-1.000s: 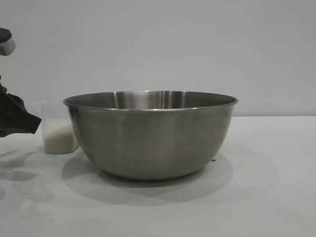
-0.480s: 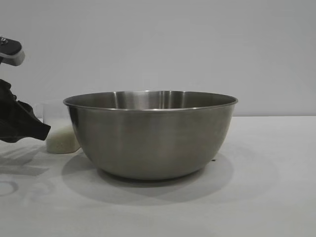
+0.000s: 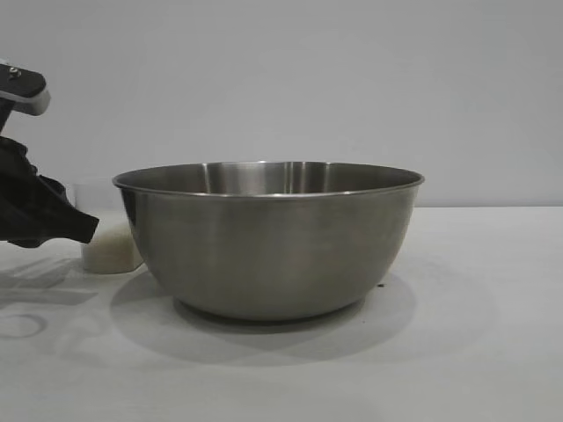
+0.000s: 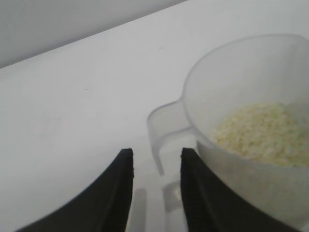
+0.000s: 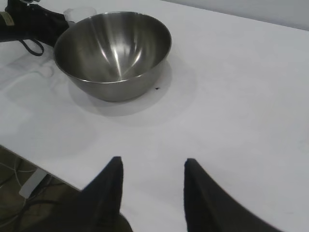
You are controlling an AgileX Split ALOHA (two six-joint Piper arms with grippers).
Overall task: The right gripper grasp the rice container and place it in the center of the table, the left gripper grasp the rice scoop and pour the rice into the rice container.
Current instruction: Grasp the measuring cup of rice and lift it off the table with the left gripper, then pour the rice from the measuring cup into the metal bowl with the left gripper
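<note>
Where rice [image 4: 258, 133] half-fills translucent rice scoop [image 4: 241, 121]

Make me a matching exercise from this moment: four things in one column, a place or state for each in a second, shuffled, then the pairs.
Things
1. rice container
2. rice scoop
3. left pincer
4. right pincer

Places or states
A. open, lined up on a small translucent handle, not yet closed on it
B. steel, standing empty on the white table
C. open over bare cloth, well away from the bowl
D. upright beside the bowl, partly filled with rice

Pairs: 1-B, 2-D, 3-A, 4-C
</note>
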